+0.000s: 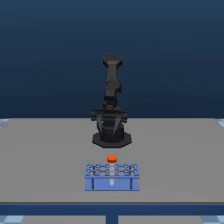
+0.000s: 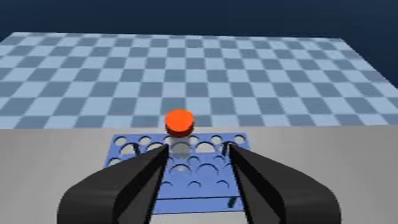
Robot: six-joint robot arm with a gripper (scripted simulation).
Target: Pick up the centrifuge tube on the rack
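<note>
One centrifuge tube [image 2: 180,131] stands upright in a hole of the blue rack [image 2: 202,176], its orange-red cap above the grid. Spread wide, the gripper [image 2: 195,148] holds nothing, its two dark fingers [image 2: 142,172] above the rack on the grey table [image 1: 45,155].

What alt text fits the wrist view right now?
Open gripper with two dark fingers above the blue rack, the orange-capped tube standing in it just ahead. Grey table, checkered floor beyond.

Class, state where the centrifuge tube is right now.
In the exterior view, the centrifuge tube stands upright in the blue rack, midway across its width, with the robot base behind the rack.
</note>
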